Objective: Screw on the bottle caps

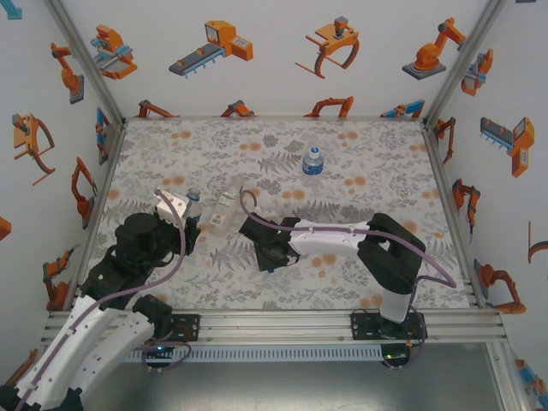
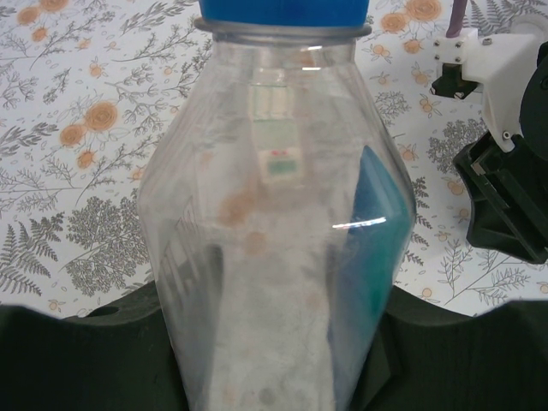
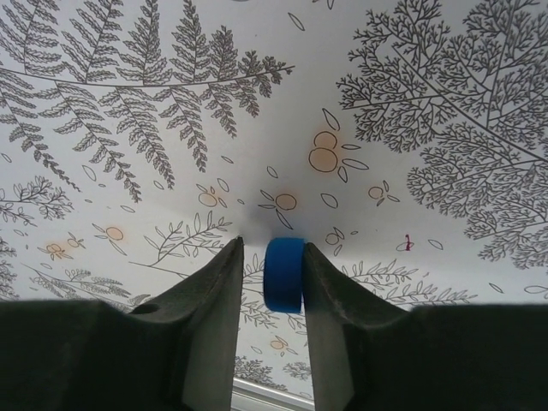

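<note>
A blue bottle cap (image 3: 284, 274) is seen on edge between the 2 part-open fingers (image 3: 214, 325) of the right hand (image 3: 272, 255), just above the fern-printed table (image 3: 411, 103). The landmark taken here is the slim bottle (image 1: 223, 210) with the white label, seen near the middle of the table in the top view; whether it stands or lies cannot be told. The right hand is seen just to the right of the slim bottle and a little nearer the arm bases, pointed down at the table.

Just to the left of the slim bottle, a clear bottle (image 2: 274, 223) with a blue label is gripped by the left hand (image 1: 178, 209), whose jaws are closed on its body. A blue piece (image 2: 282, 10) is seen at its neck, cut by the frame edge; whether it is a cap cannot be told. The slim bottle's label is glimpsed through the clear wall.

A 3rd bottle (image 1: 312, 160), blue-labelled and blue-topped, is stood upright well apart from the slim bottle, farther back and to the right.
</note>
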Robot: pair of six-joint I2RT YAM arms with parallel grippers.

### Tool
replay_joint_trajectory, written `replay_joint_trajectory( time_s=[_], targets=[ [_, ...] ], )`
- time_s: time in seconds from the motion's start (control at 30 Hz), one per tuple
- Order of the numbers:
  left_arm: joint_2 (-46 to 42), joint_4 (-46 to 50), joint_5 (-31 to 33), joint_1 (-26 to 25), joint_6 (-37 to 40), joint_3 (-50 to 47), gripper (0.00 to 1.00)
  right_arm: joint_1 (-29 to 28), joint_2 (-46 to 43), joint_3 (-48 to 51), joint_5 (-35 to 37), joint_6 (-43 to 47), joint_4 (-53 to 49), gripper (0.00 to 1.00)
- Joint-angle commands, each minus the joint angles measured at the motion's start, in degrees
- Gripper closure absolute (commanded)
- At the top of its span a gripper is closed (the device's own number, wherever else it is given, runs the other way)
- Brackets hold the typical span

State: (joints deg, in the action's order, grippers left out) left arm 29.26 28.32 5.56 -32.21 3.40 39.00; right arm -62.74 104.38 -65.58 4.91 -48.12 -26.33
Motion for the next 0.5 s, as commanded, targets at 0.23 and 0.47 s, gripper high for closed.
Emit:
replay_joint_trajectory(
  time_s=[0.23,0.47],
  targets=[
    [0.6,0.3,0.4,0.1,-0.3,1.4,0.87,3.7,-3.7,7.1,-6.0,-2.1,8.6,0.75],
    [1.3,0.4,0.4,0.1,-0.4,1.3,0.87,10.4,-10.0,19.7,-13.5,-4.1,23.4,0.75]
  ],
)
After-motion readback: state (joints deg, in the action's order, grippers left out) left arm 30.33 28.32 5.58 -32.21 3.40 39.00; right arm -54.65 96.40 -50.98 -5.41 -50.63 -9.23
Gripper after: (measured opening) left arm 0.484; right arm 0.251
